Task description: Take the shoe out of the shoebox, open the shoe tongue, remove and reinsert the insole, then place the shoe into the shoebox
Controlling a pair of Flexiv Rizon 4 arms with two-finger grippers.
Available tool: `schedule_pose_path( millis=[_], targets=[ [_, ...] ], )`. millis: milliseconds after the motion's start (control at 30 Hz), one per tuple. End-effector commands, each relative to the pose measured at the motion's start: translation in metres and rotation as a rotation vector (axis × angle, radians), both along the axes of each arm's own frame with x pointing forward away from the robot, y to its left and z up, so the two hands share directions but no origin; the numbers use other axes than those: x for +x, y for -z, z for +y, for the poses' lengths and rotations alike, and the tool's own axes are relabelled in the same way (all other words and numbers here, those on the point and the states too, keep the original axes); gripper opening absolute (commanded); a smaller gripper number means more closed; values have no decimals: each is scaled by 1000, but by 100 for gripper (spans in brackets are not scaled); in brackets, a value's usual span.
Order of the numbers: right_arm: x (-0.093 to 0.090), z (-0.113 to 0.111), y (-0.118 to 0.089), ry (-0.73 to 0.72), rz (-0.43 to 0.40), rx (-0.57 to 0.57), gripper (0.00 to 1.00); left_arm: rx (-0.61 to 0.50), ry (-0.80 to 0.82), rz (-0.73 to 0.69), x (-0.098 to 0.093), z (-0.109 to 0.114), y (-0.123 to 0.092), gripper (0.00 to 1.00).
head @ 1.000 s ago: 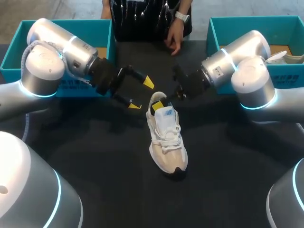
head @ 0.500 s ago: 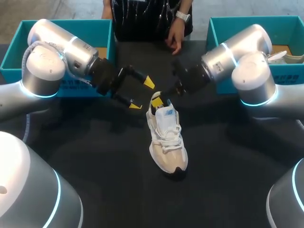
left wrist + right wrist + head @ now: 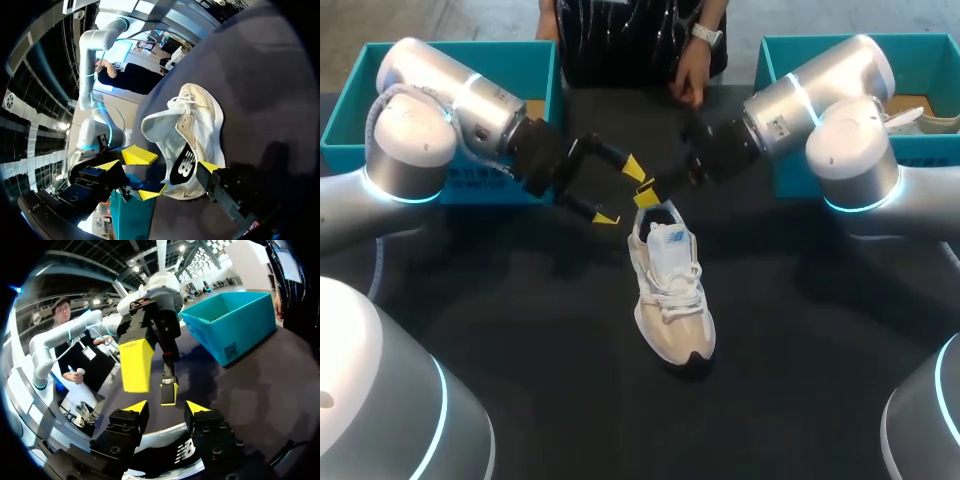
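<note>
On the dark worktop (image 3: pixel 520 330) lies a soft white shoe (image 3: pixel 670 290); the left hand (image 3: pixel 620 192) and right hand (image 3: pixel 166 409) hang open by its heel.

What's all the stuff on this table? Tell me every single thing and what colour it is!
shoe: one, white and cream with a black toe, lying in the middle of the table, heel towards the far side.
left box: one, teal, far left corner.
right box: one, teal, far right corner.
pale thing: one, whitish, inside the right box; maybe another shoe, mostly hidden.
table: one, black.
person's hand: one, at the table's far edge between the boxes.
left gripper: one, black with yellow tips, open, beside the shoe's heel.
right gripper: one, black with yellow tips, open, just above the shoe's heel.
</note>
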State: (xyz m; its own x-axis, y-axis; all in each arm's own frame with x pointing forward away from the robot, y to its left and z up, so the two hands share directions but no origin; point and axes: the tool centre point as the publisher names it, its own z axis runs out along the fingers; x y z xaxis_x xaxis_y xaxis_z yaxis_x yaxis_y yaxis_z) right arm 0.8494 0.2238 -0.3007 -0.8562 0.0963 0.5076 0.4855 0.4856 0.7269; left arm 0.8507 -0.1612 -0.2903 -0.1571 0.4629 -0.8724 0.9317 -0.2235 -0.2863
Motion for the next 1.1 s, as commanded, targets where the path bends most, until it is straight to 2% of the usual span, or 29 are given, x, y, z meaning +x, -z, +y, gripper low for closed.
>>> schedule_pose_path(
  millis=[33, 167, 333, 400, 433, 467, 733, 1100],
  targets=[
    [7, 0, -2, 4, -8, 4, 48, 9, 8, -20, 3, 6, -15, 100],
    [9, 0, -1, 37, -7, 26, 47, 8, 10, -51, 6, 12, -30, 100],
    [10, -2, 0, 91, 17, -4, 39, 10, -7, -87, 12, 27, -49, 100],
    [10, -5, -1, 120, 12, -8, 28, 11, -12, -98, 15, 35, -57, 100],
    [10, -6, -2, 134, 16, -15, 9, 17, -17, -108, 16, 40, -61, 100],
    [10, -8, -3, 151, 18, -22, 0, 18, -21, -114, 18, 44, -65, 100],
    [7, -21, -11, 283, 33, -38, 0, 46, -46, -155, 29, 78, -92, 100],
    [7, -21, -11, 283, 33, -38, 0, 90, 3, -160, 45, 115, -112, 100]
  ],
)
